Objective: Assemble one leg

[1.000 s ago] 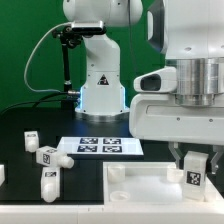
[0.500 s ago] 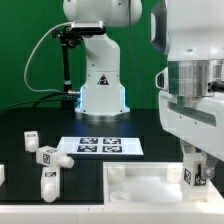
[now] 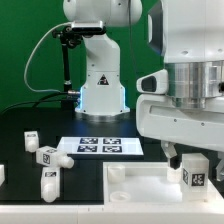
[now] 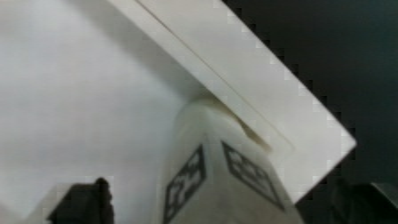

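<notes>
A leg (image 3: 193,172), a stubby white post with a black-and-white tag, stands upright at a corner of the large flat white panel (image 3: 140,186) at the exterior view's lower right. My gripper (image 3: 193,164) hangs straight over it, one finger on each side. In the wrist view the leg (image 4: 222,170) sits at the panel's corner (image 4: 107,110), and the dark fingertips (image 4: 82,200) stand apart from its sides with gaps showing. The gripper (image 4: 231,206) is open around the leg.
Three more loose legs (image 3: 31,141) (image 3: 46,156) (image 3: 48,181) lie on the black table at the exterior view's left, and another white part (image 3: 2,173) sits at the edge. The marker board (image 3: 100,146) lies in the middle. The arm's base (image 3: 100,92) stands behind it.
The wrist has turned about the upright leg, first one way and then partway back. The fingers now stand wider apart than half a second ago. The leg stays at the panel's corner.
</notes>
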Robot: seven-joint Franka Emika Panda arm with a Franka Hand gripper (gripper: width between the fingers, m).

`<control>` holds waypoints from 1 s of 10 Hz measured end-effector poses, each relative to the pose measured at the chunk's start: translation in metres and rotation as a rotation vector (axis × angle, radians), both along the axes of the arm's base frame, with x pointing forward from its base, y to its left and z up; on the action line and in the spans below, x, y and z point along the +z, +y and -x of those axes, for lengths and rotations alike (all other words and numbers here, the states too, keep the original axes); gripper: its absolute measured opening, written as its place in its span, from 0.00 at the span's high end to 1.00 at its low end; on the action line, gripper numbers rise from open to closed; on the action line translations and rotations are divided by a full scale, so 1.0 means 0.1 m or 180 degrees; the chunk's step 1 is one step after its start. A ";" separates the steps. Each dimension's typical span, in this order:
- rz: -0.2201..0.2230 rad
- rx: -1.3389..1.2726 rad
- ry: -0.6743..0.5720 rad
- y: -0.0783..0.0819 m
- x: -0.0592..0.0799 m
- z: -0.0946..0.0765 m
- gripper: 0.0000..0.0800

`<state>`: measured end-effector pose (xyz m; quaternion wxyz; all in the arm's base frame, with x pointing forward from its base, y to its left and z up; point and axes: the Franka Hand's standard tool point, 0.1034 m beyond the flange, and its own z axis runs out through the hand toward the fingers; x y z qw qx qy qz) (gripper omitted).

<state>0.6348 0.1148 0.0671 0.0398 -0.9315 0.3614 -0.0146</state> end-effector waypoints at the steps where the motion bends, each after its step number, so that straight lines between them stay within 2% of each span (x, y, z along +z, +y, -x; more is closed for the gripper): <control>1: 0.0009 0.0112 -0.0022 -0.01 0.00 -0.01 0.20; 3: 0.0074 0.0724 -0.0058 -0.04 0.00 -0.02 0.19; 5: 0.0263 0.2048 -0.0112 -0.10 0.01 -0.04 0.19; 6: 0.0256 0.1944 -0.0108 -0.10 0.01 -0.04 0.19; 7: 0.0256 0.1889 -0.0104 -0.10 0.01 -0.04 0.34; 8: 0.0257 0.1890 -0.0104 -0.10 0.01 -0.04 0.34; 10: 0.0228 0.1529 -0.0092 -0.10 0.01 -0.04 0.64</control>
